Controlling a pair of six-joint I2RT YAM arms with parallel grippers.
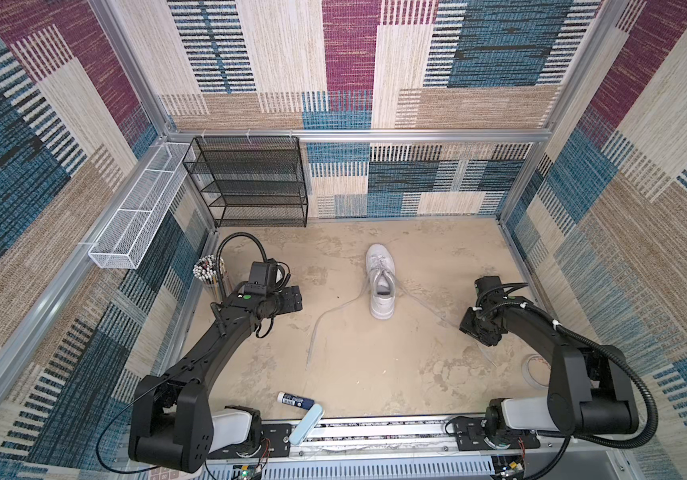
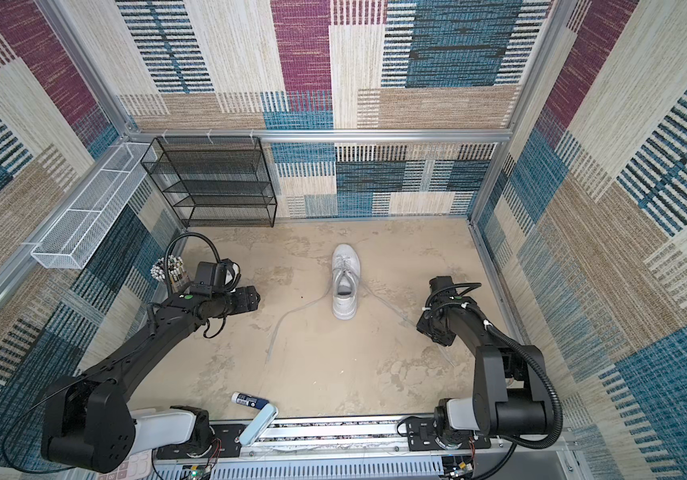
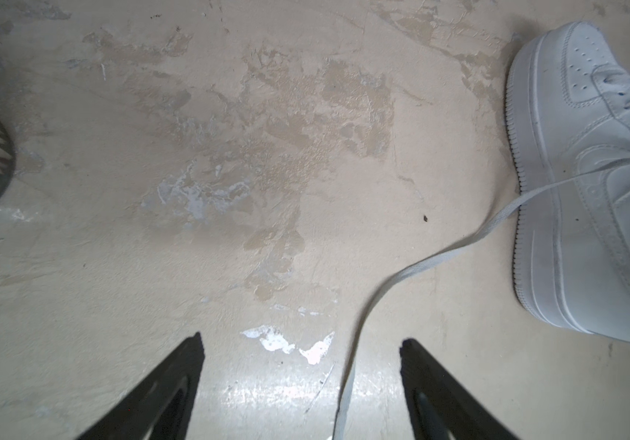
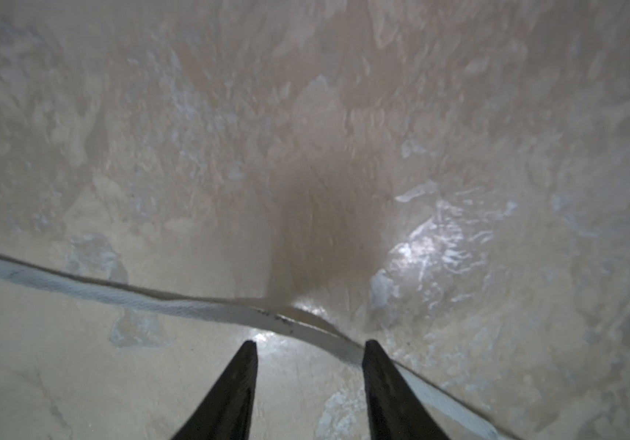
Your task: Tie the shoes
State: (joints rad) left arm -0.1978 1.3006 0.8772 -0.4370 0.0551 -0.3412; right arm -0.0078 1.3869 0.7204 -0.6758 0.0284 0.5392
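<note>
The white shoe [image 1: 381, 282] [image 2: 346, 282] stands upright mid-floor, toe toward the back wall, untied. One lace [image 1: 325, 320] trails left and forward over the floor, the other lace [image 1: 429, 309] runs right toward my right gripper [image 1: 481, 332]. My left gripper [image 1: 296, 300] hovers left of the shoe [image 3: 591, 183]. In the left wrist view it [image 3: 302, 339] is open, and the lace [image 3: 420, 263] lies loose on the floor between the fingers. My right gripper [image 4: 309, 343] is low over the floor, fingers apart with bare floor between them. The lace [image 4: 153, 299] crosses just past the tips and under one finger [image 4: 382, 381].
A black mesh shelf [image 1: 250, 183] and a white wire basket [image 1: 138, 212] stand at the back left. A pencil cup [image 1: 208, 274] sits behind the left arm. A blue tube [image 1: 295, 401] and a pale case [image 1: 306, 424] lie at the front edge, a tape roll [image 1: 535, 368] at the right.
</note>
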